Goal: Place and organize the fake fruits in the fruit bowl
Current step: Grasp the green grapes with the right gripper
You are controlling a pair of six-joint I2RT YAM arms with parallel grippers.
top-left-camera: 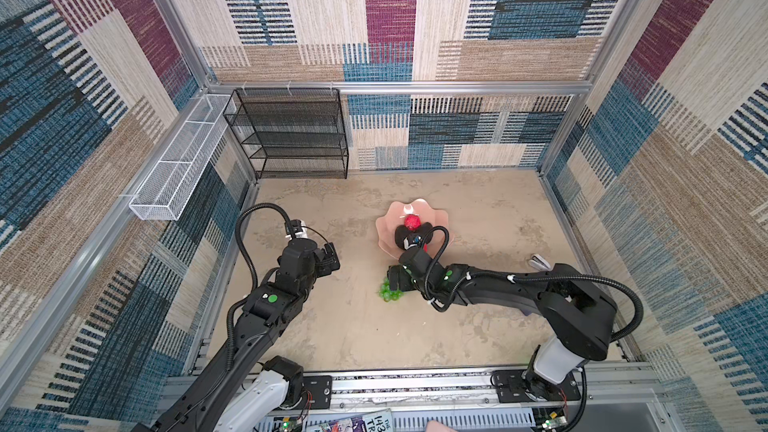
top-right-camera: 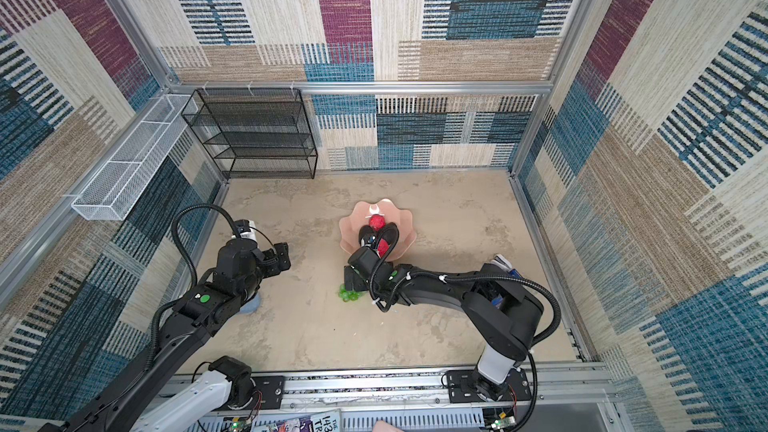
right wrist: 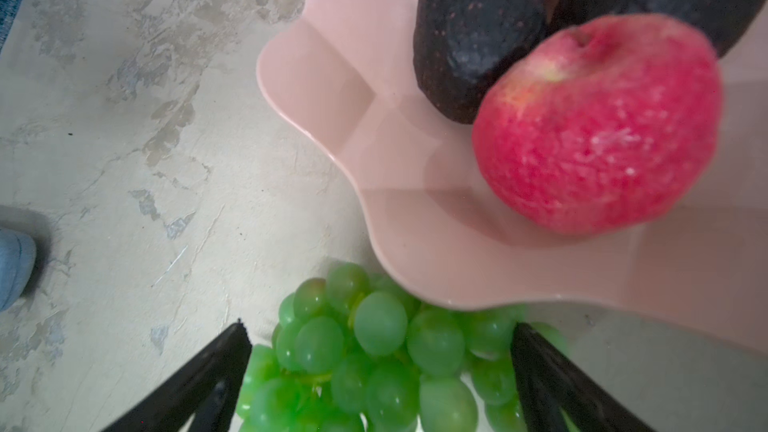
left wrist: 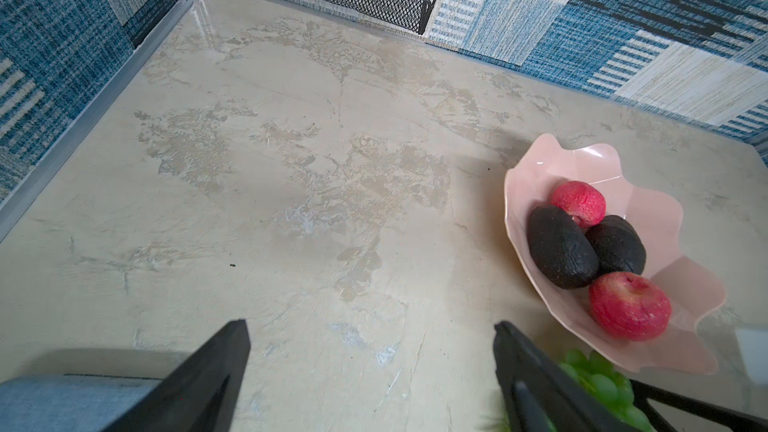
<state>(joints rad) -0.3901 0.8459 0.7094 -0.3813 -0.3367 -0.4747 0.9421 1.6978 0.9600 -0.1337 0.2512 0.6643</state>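
Note:
The pale-pink fruit bowl (top-left-camera: 388, 222) (top-right-camera: 353, 224) (left wrist: 540, 168) (right wrist: 332, 76) stands mid-table. In it lie two near-black avocados (left wrist: 559, 249) (left wrist: 619, 245) and two red fruits (left wrist: 579, 203) (left wrist: 629, 305). A bunch of green grapes (top-left-camera: 390, 292) (top-right-camera: 348, 295) (right wrist: 374, 367) lies on the table against the bowl's near rim. My right gripper (top-left-camera: 392, 280) (right wrist: 380, 338) is open and low over the bunch, one finger on each side of it. My left gripper (top-left-camera: 328, 261) (left wrist: 372, 338) is open over bare table, left of the bowl, with nothing between its fingers.
A black mesh shelf rack (top-left-camera: 291, 135) stands at the back left, and a white mesh basket (top-left-camera: 178, 160) hangs on the left wall. A blue-grey soft object (top-right-camera: 251, 305) (left wrist: 62, 401) lies under the left arm. A small white item (top-left-camera: 539, 261) sits right of the bowl.

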